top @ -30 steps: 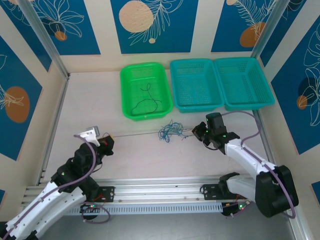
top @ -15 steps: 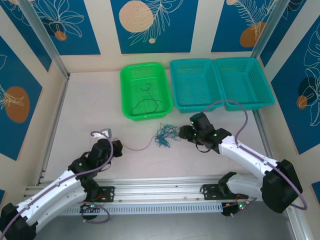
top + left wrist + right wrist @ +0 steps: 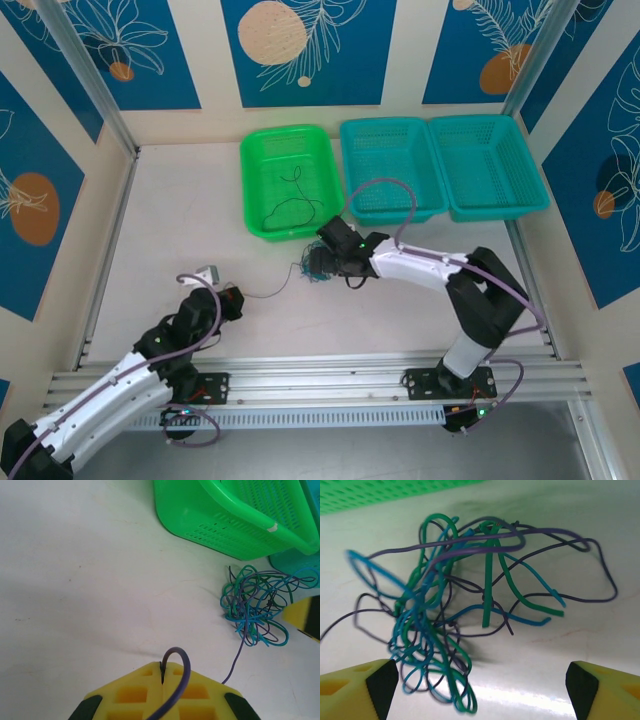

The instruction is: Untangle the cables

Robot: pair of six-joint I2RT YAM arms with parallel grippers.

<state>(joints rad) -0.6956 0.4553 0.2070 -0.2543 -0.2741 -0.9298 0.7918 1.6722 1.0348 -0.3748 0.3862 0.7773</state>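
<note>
Near the middle of the table, just off the near right corner of the green basket, lies the tangle of thin cables: teal-green, blue and dark purple-black strands curled over one another in a small heap resting on the tabletop. From the left wrist view the tangle sits close to the basket's perforated wall without clearly touching it. One dark strand leads out of the heap toward the left tool, sagging in a slack curve across the table. Seen from that wrist, the left tool is closed, its two yellow fingers pressed together with the dark strand pinched in the seam; the strand arches up from the seam in a small loop and falls back over the right finger. The right tool is at the tangle, its arm stretched leftward across the table. From its own camera the right tool stands wide apart, one yellow-and-black fingertip at each lower corner, with the tangle lying on the table ahead of and between them, nothing clasped. Inside the green basket a separate loose black strand lies curled on the floor. Two teal baskets stand side by side to the right of the green one, touching each other.
</note>
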